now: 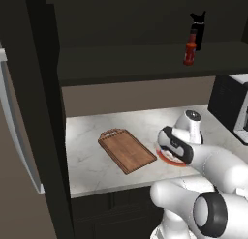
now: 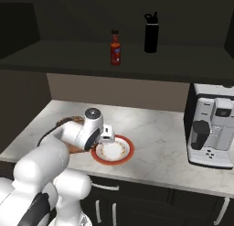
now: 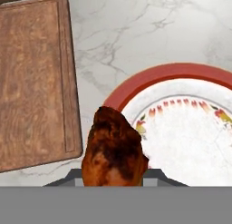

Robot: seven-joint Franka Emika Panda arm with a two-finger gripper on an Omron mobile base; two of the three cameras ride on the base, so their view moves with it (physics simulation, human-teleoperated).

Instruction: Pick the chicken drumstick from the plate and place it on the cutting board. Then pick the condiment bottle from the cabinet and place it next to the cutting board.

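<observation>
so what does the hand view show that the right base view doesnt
Hand view: the chicken drumstick up close at the gripper, over the plate's edge, and the cutting board's full wood grain.
Right base view: the condiment bottle and black bottle on the cabinet shelf, plus the coffee machine.
Both: the plate on the marble counter.

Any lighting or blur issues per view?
Left base view: cabinet very dark, condiment bottle stands out, counter evenly lit. Right base view: soft, plate pattern smeared. Hand view: chicken drumstick close and blocky, cutting board grain readable, no glare.
</observation>
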